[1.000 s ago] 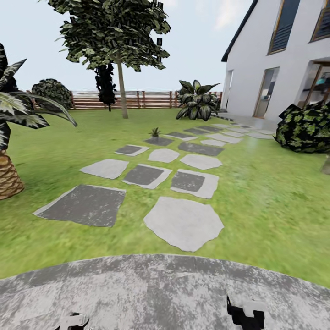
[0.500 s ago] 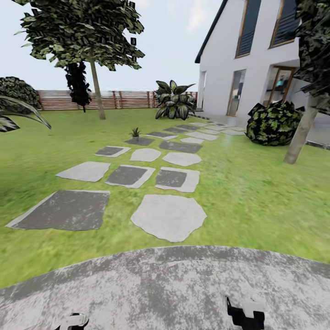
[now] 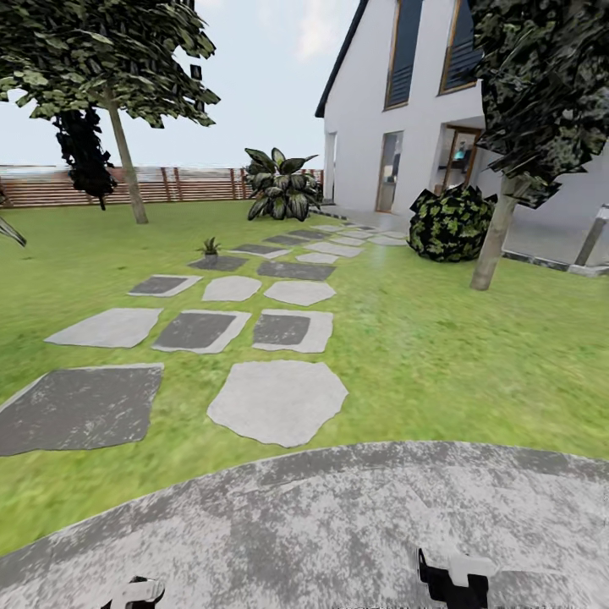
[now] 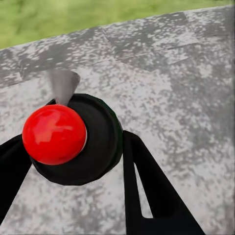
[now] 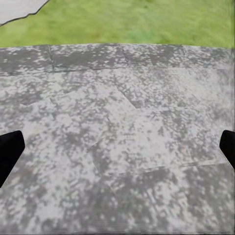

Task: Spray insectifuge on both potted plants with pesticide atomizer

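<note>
Ahead of you: the round grey patio [image 3: 338, 524] fills the lower frame, with the lawn [image 3: 457, 355] beyond.
Potted plant: one small rosette [image 3: 210, 247] at centre left, on a dark stepping stone [image 3: 218, 263] well up the path.
Fence: brown slats [image 3: 51, 188] at the upper left.
Left gripper [image 4: 73, 161]: you see its jaws apart around a red ball on a black disc.
Right gripper [image 5: 117, 147]: jaws spread wide over the paving.
</note>
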Tool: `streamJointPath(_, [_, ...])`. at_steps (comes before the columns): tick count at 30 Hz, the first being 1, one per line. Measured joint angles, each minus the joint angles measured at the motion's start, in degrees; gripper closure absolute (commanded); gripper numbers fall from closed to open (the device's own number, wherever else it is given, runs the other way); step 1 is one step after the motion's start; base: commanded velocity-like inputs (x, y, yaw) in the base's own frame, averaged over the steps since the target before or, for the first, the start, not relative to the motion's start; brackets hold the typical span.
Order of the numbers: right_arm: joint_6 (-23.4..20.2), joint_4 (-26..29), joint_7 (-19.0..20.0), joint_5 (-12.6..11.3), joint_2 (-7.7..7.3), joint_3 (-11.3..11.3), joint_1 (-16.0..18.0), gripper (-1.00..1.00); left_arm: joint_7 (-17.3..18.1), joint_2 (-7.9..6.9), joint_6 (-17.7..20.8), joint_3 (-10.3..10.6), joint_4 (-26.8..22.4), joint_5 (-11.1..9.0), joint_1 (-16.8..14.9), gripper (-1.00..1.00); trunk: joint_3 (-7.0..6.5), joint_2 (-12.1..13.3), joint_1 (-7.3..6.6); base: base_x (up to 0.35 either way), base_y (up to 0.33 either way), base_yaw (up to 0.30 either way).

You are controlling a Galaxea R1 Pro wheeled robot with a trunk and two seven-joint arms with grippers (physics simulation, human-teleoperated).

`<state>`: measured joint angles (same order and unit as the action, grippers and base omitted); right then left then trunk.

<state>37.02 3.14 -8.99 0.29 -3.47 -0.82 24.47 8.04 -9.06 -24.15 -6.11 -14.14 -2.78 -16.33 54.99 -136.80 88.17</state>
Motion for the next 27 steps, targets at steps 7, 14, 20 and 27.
streamJointPath(7, [0.0, 0.0, 0.0, 0.0, 0.03, 0.0, 0.0, -1.0, -2.7, -0.25, 0.2, -0.6, 0.0, -0.1, 0.0, 1.0, 0.0, 0.0, 0.0, 0.0, 0.0, -0.3])
streamJointPath(14, [0.0, 0.0, 0.0, 0.0, 0.03, 0.0, 0.0, -1.0, -6.5, -0.11, 0.2, 0.0, 0.0, 0.0, 0.0, 1.0, 0.0, 0.0, 0.0, 0.0, 0.0, -0.3])
streamJointPath(20, [0.0, 0.0, 0.0, 0.0, 0.02, 0.0, 0.0, -1.0, -6.3, 0.06, 0.1, 0.1, 0.0, 0.1, 0.0, 1.0, 0.0, 0.0, 0.0, 0.0, 0.0, -0.3])
streamJointPath(27, [0.0, 0.0, 0.0, 0.0, 0.02, 0.0, 0.0, -1.0, -6.2, 0.09, 0.1, 0.0, 0.0, 0.2, 0.0, 1.0, 0.0, 0.0, 0.0, 0.0, 0.0, -0.3])
